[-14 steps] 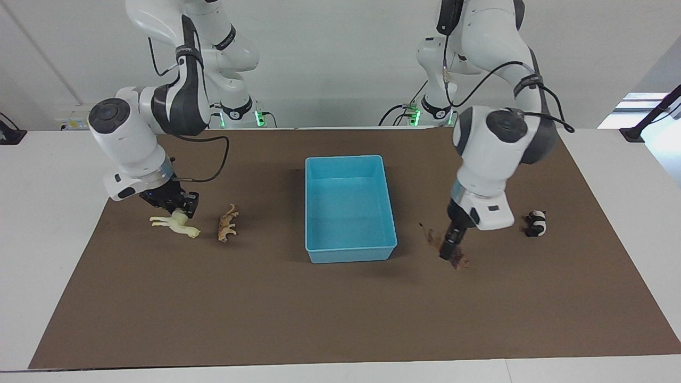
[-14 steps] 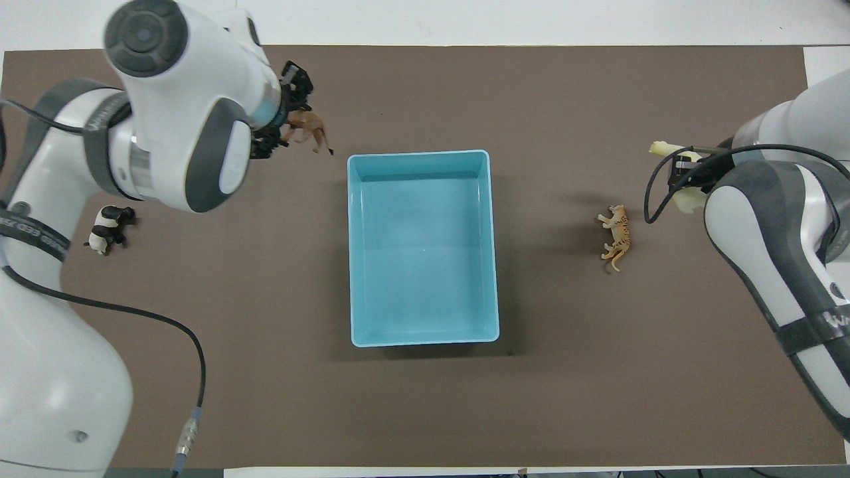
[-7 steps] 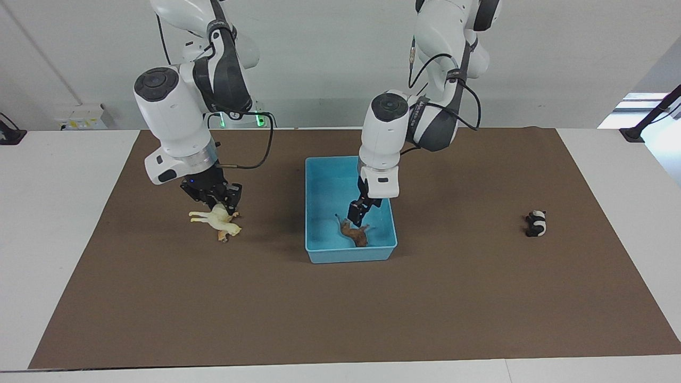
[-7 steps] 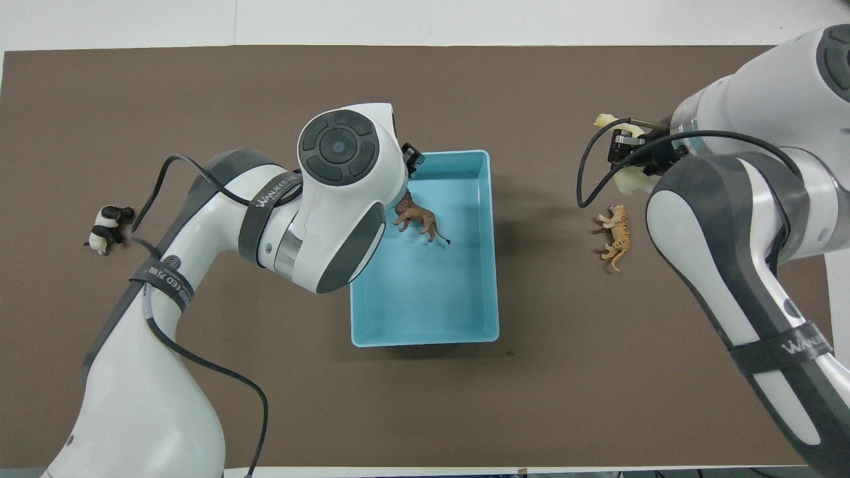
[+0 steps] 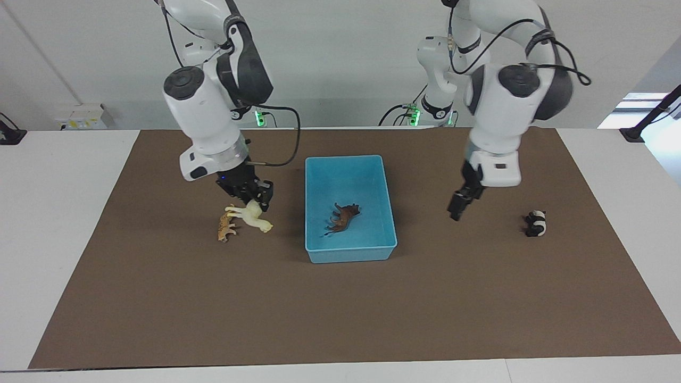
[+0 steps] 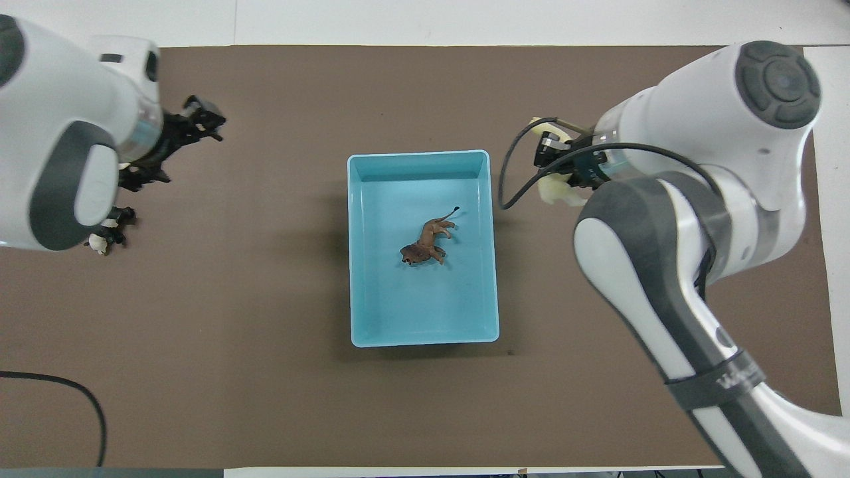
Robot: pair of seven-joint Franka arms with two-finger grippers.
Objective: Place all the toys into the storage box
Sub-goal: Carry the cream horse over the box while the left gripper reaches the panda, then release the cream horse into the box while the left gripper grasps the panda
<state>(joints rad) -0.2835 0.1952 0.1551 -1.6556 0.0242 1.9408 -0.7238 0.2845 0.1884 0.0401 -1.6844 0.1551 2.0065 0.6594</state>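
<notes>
The light blue storage box (image 5: 316, 175) stands mid-mat, and the brown lion lies in it; box (image 6: 356, 279) and lion (image 6: 428, 240) also show in the overhead view. My right gripper (image 5: 254, 205) is shut on the pale cream horse (image 5: 250, 215) and holds it above the mat, just beside the spotted cat (image 5: 226, 227), between the cat and the box. In the overhead view the right gripper (image 6: 564, 176) and horse (image 6: 554, 194) show; the cat is hidden under the arm. My left gripper (image 5: 458, 205) is open and empty, raised over the mat between box and panda (image 5: 535, 223).
The brown mat (image 5: 340, 319) covers most of the white table. In the overhead view my left gripper (image 6: 176, 143) and its arm cover part of the panda (image 6: 105, 238).
My left gripper let go of the brown animal in the box, then rose and swung away toward the panda. My right gripper carried the cream horse past the cat toward the box.
</notes>
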